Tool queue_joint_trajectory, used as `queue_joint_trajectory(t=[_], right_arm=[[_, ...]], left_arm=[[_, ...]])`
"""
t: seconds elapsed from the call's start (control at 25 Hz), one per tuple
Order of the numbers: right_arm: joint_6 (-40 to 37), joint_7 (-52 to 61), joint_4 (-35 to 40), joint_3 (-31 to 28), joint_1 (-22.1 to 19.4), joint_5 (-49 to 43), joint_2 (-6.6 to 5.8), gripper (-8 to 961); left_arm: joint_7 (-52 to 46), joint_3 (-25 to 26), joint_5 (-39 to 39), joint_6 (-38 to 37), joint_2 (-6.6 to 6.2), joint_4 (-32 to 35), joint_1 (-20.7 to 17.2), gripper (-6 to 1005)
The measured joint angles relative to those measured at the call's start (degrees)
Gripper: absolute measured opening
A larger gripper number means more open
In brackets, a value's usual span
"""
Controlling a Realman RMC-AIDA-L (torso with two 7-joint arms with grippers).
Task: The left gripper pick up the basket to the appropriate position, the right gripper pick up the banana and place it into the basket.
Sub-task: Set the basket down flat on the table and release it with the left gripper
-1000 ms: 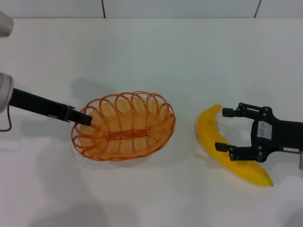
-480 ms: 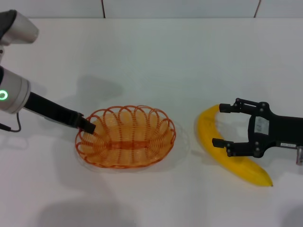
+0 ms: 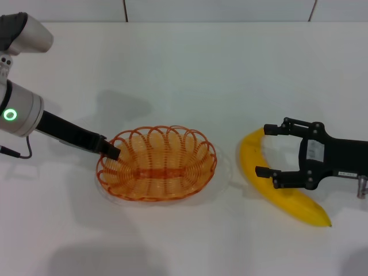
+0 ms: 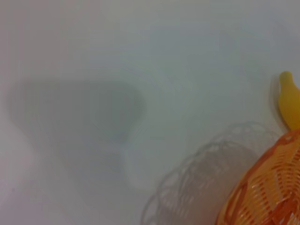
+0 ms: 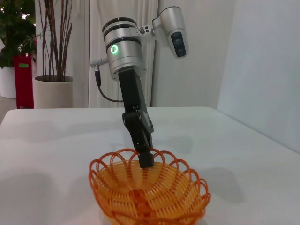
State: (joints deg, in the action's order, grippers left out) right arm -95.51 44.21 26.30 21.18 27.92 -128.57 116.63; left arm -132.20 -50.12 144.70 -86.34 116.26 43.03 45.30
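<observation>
The orange wire basket (image 3: 156, 164) is held by its left rim in my left gripper (image 3: 110, 152), which is shut on it. The basket's shadow lies apart from it, so it hangs just above the table. The right wrist view shows the basket (image 5: 150, 193) with the left gripper (image 5: 145, 158) pinching its far rim. The yellow banana (image 3: 250, 156) lies on the table to the right of the basket. My right gripper (image 3: 262, 150) is open, with its fingers above the banana's upper half. The left wrist view shows the basket's edge (image 4: 269, 187) and the banana's tip (image 4: 288, 99).
The white table (image 3: 184, 69) stretches wide behind and in front of the basket. A wall edge runs along the back. The right wrist view shows potted plants (image 5: 51, 70) far off beyond the table.
The left gripper has lowered the basket a little toward the table, and it now sits more level. The right gripper has shifted slightly left along the banana.
</observation>
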Motion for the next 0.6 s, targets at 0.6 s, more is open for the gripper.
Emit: queue_joint_trajectory(t=[0.6], right_arm=[[0.1,0.0,-0.7,0.0,0.1,0.0,0.00,863]], left_arm=[[0.0,0.1,-0.3,0.0,0.02,-0.7,0.2,108]])
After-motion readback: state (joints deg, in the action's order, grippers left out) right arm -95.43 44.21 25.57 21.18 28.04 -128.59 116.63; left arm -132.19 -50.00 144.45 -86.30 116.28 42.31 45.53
